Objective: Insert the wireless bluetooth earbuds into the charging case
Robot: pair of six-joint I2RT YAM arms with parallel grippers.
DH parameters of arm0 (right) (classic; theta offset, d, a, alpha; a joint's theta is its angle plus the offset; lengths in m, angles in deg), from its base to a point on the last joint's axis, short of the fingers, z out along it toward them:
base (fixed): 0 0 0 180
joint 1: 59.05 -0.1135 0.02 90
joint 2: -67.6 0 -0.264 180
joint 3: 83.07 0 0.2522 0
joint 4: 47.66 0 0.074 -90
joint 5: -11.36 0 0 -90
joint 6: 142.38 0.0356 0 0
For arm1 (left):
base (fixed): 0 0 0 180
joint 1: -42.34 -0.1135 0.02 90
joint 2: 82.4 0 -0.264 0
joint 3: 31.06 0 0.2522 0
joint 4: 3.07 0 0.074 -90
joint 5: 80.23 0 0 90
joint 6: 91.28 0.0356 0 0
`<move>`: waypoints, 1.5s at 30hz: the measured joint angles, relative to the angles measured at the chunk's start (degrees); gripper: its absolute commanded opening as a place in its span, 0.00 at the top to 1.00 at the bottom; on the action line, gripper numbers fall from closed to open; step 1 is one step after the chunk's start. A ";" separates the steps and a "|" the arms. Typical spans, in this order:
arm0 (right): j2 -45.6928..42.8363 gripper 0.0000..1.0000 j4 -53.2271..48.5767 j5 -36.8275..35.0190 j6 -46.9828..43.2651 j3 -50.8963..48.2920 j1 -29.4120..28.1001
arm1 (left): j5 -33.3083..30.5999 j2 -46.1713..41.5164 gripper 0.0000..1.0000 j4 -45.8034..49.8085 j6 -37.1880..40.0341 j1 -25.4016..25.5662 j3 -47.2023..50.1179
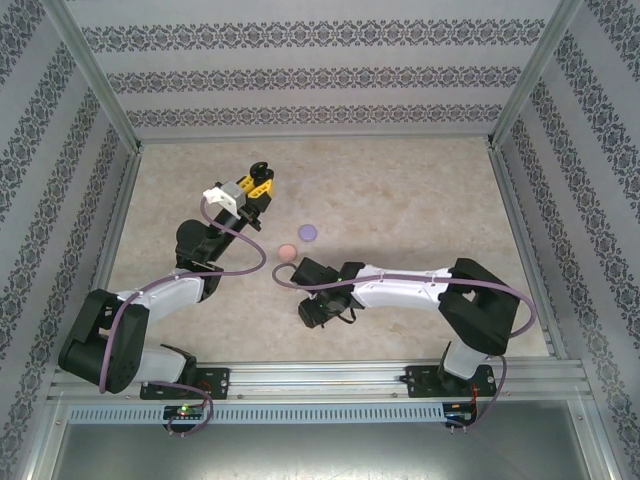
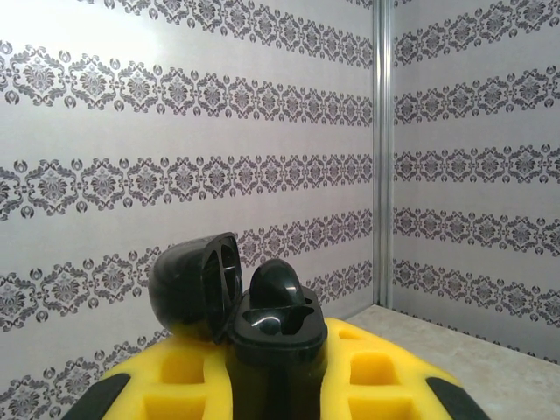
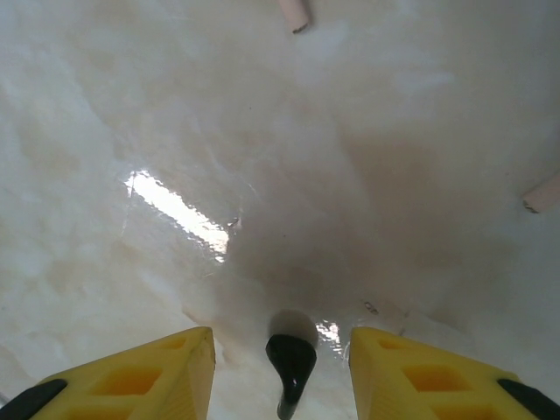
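Left gripper (image 2: 278,372) clamped on open black case (image 2: 262,328). Right gripper (image 3: 280,341) fingers apart astride black earbud (image 3: 291,357); off-centre closing could flick it away.

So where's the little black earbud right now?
In the right wrist view, the black earbud lies on the table between the open jaws of the right gripper; two pale pink stick-like things lie farther off.

Open-lidded black charging case (image 2: 271,337) with one black earbud (image 2: 278,282) seated inside; second black earbud (image 3: 291,359) loose on the tabletop (image 3: 131,114)
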 measured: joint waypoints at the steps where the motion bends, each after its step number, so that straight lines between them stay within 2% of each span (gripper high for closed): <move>1: 0.42 0.55 -0.35 -0.37 -0.07 0.31 -0.24 | 0.00 -0.15 1.00 0.00 0.00 -0.13 0.09; 19: 4.59 0.60 -3.78 -3.23 -0.90 2.25 -1.44 | 0.04 -1.68 1.00 0.02 -0.02 -1.60 1.40; 28: 5.14 0.68 -4.76 -3.91 -0.94 2.95 -1.44 | 0.02 -2.27 1.00 0.09 -0.04 -1.60 1.70; 33: 5.14 0.69 -4.85 -4.15 -0.94 2.97 -1.44 | 0.02 -2.29 1.00 0.11 -0.04 -1.60 1.70; 37: 5.14 0.74 -4.87 -4.55 -0.94 3.02 -1.84 | 0.02 -2.29 1.00 0.11 -0.07 -1.60 1.70; 38: 5.14 0.72 -4.85 -4.59 -0.90 3.02 -1.99 | 0.02 -2.29 1.00 0.11 -0.09 -1.62 1.70; 43: 5.14 0.48 -4.79 -4.55 -0.26 3.06 -2.80 | 0.02 -2.29 1.00 0.11 -0.26 -1.60 1.70; 45: 5.14 0.44 -5.35 -4.76 0.94 3.32 -2.95 | 0.02 -2.29 1.00 0.11 -0.28 -1.62 1.70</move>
